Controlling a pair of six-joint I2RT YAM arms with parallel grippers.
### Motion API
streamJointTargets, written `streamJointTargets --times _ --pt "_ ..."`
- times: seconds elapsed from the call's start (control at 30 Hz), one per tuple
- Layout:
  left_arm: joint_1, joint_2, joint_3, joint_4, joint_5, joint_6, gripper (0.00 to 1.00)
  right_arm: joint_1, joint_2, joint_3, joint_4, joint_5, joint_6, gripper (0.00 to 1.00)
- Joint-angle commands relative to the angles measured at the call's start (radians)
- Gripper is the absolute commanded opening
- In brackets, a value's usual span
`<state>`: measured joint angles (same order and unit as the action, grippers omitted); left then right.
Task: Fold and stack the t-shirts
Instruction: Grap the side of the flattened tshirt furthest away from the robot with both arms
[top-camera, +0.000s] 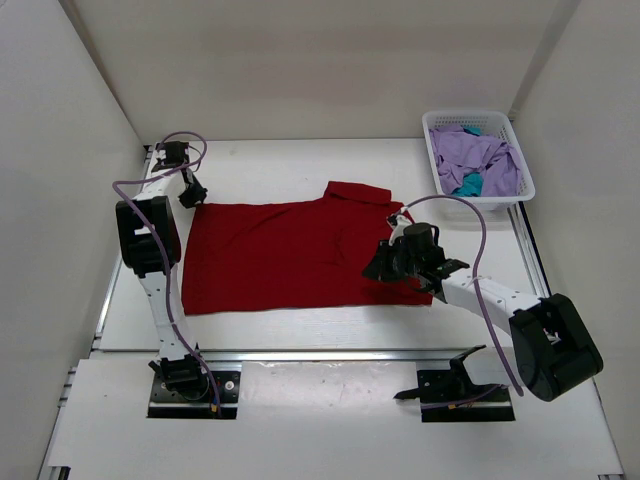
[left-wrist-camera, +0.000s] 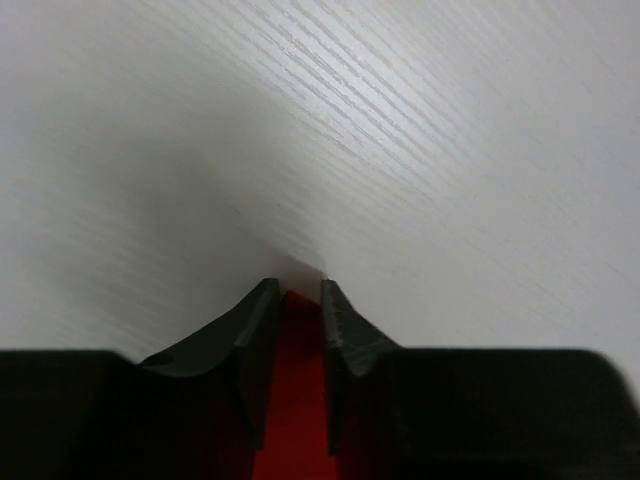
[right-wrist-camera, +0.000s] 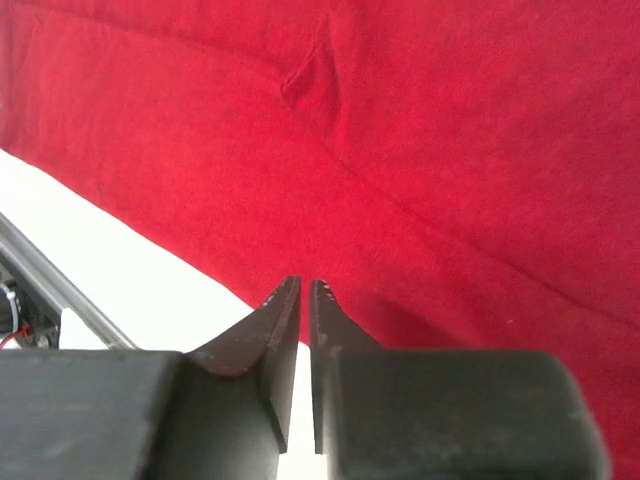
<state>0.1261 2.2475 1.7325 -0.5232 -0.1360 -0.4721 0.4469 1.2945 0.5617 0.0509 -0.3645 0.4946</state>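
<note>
1. Here, a deep red t-shirt (top-camera: 280, 255) lies spread flat across the middle of a white tabletop (top-camera: 300, 160). A sleeve (top-camera: 357, 192) pokes out along the far edge, toward the right. It seems laid out wide so it can be folded.
2. The left pincer (left-wrist-camera: 298, 285) sits at the shirt's far-left corner. Red cloth fills the narrow gap between its two dark fingers, so it appears to be pinching the shirt's edge, probably to lift or tug that corner.
3. The right pincer (right-wrist-camera: 303, 283) hangs low over the shirt's right side, close to its near edge. Its fingers are pressed almost together, leaving only a thin slit. No cloth is between them.
4. The red fabric looks soft and matte, with shallow creases and one small pucker.
5. The tabletop is smooth and white with faint wood-grain lines, so cloth should slide over it easily.
6. A pale lavender t-shirt (top-camera: 480, 150) and a teal t-shirt (top-camera: 467, 185) lie crumpled together in a white plastic mesh basket (top-camera: 440, 117). The basket is at the far right, well apart from the red shirt.
7. Judging by this, the folding has barely begun and there is no stack yet.
</note>
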Motion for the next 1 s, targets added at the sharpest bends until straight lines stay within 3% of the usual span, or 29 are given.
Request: streamJointTargets --times 0.0,0.2,0.33,0.57,0.97 --pt "0.006 -0.017 -0.014 -0.014 -0.001 0.009 0.3 -0.022 -0.014 0.062 0.036 0.025 -0.001 0.09" --pt "0.003 -0.052 -0.047 0.015 0.033 -0.005 0.1 -0.144 0.115 0.196 0.076 0.09 0.01 0.27" --pt "0.003 -0.092 -0.076 0.029 0.018 -0.02 0.0 -0.226 0.267 0.346 0.095 0.185 0.022 0.32" --pt "-0.008 -0.206 -0.186 0.124 0.039 -0.04 0.0 -0.286 0.51 0.585 0.086 0.225 0.05 0.34" --pt "-0.013 -0.204 -0.215 0.147 0.065 -0.049 0.0 -0.309 0.695 0.799 -0.078 0.275 0.079 0.34"
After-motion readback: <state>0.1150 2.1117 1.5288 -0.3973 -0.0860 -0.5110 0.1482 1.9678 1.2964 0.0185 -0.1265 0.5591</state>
